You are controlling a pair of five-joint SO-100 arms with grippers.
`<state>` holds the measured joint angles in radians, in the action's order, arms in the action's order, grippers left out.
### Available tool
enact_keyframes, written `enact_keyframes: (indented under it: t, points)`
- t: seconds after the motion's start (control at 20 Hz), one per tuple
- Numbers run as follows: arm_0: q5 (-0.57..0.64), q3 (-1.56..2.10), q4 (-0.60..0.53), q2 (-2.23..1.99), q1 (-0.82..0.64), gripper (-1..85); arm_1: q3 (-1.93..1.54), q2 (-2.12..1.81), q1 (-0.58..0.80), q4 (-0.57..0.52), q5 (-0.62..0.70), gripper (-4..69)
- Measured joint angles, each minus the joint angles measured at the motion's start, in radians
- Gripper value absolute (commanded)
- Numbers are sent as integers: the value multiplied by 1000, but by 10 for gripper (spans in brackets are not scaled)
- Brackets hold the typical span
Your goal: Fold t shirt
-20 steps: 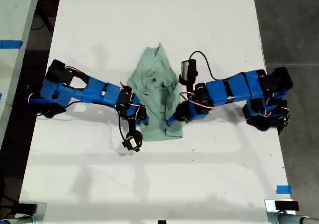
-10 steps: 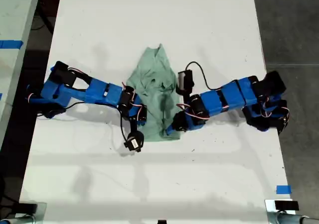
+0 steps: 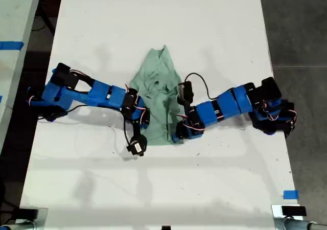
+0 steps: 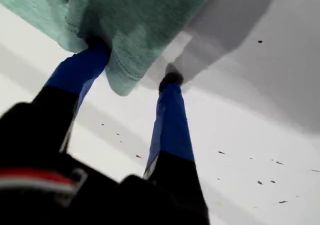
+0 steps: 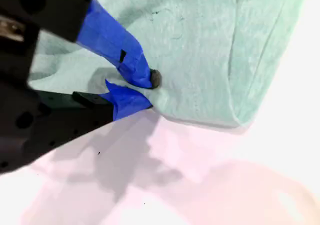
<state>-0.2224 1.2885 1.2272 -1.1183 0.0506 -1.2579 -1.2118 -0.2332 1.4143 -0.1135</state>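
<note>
The t shirt [image 3: 158, 105] lies on the table [image 3: 163, 25], about the middle of the exterior view. One arm reaches in from that view's left, its hand [image 3: 144, 118] at the shirt's left edge; another from the right, its hand [image 3: 177, 134] at the lower right corner

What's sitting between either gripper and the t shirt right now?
Nothing visible. My first gripper has its fingers spread across a corner of the t shirt, with one tip tucked under the cloth. My second gripper has its fingers close together, right at the shirt's edge.
</note>
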Motion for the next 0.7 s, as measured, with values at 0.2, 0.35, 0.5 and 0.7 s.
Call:
enact_keyframes:
  t: [0.2,0.35,0.5,0.7]
  points:
    - [0,0,6,0,0,-2,-81,-11,8,-100,-5,158]
    - [0,0,6,0,0,-2,-91,-9,9,-124,-17,15]
    - [0,0,6,0,0,-2,-91,-8,20,-138,-32,13]
    - [-2,-67,64,5,2,-2,-8,-2,21,-55,-26,12]
